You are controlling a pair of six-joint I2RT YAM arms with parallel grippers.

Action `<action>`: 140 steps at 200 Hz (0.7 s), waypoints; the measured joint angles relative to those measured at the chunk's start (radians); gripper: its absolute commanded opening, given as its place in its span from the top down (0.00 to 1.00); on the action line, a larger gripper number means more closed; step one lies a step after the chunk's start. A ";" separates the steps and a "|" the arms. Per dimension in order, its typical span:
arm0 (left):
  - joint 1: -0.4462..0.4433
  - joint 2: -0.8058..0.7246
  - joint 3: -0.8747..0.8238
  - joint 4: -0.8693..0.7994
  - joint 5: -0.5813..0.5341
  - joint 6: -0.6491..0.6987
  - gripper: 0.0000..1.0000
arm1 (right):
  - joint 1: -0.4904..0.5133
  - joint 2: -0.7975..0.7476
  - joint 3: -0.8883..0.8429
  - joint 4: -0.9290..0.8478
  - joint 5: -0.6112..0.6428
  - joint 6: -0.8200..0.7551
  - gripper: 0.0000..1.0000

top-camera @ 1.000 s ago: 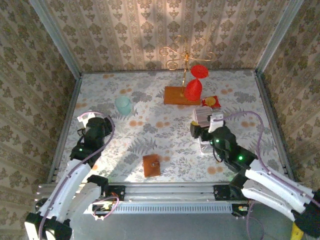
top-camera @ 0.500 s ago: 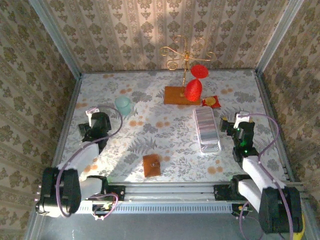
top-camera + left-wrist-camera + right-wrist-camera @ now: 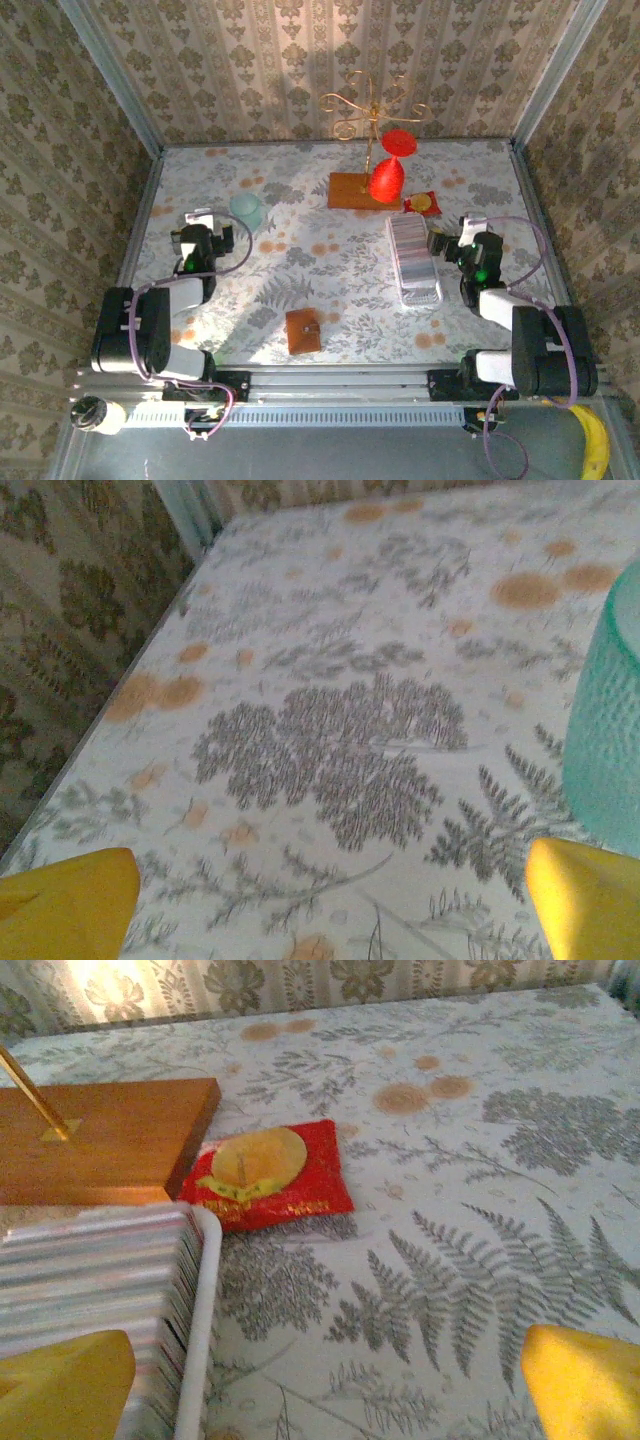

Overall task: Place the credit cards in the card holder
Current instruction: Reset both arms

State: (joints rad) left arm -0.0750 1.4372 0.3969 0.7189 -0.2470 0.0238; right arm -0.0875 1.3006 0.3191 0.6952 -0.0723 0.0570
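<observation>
While both arms sit folded low at the near side of the desk (image 3: 330, 262), I've got nothing in either hand. Left hand (image 3: 200, 238) is released: on its wrist camera the yellow fingertips (image 3: 62, 905) sit at the bottom corners, wide apart, with bare floral desk between them. A teal cup (image 3: 610, 730) fills the right edge of that view. From above it stands just beyond that hand, slightly to the right.

Right hand (image 3: 468, 245) is released too, fingertips (image 3: 590, 1385) spread wide and gripping nothing. It sits just to the right of the long white tray (image 3: 421, 296).

Now the credit cards (image 3: 411, 243): they're packed edge-on in a row in the far part of that tray, the near end of it bare. On the right wrist camera I see their striped edges (image 3: 90, 1260) behind the tray's white rim (image 3: 200, 1320), at the left of the view. Ahead of them lies a red-and-yellow packet (image 3: 265, 1175), flat on the desk, touching the corner of the wooden stand base (image 3: 100, 1135).

As for the card holder (image 3: 303, 331), it's lying flat near the front edge, between the two arms, well apart from the tray and from both hands. Nothing touches it.
</observation>
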 measured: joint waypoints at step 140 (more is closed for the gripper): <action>0.020 0.127 -0.029 0.210 0.039 0.007 0.00 | 0.080 0.235 0.073 0.183 0.076 0.021 0.00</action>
State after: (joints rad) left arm -0.0547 1.5642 0.3679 0.9291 -0.2081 0.0307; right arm -0.0074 1.5360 0.3920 0.8783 0.0032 0.0780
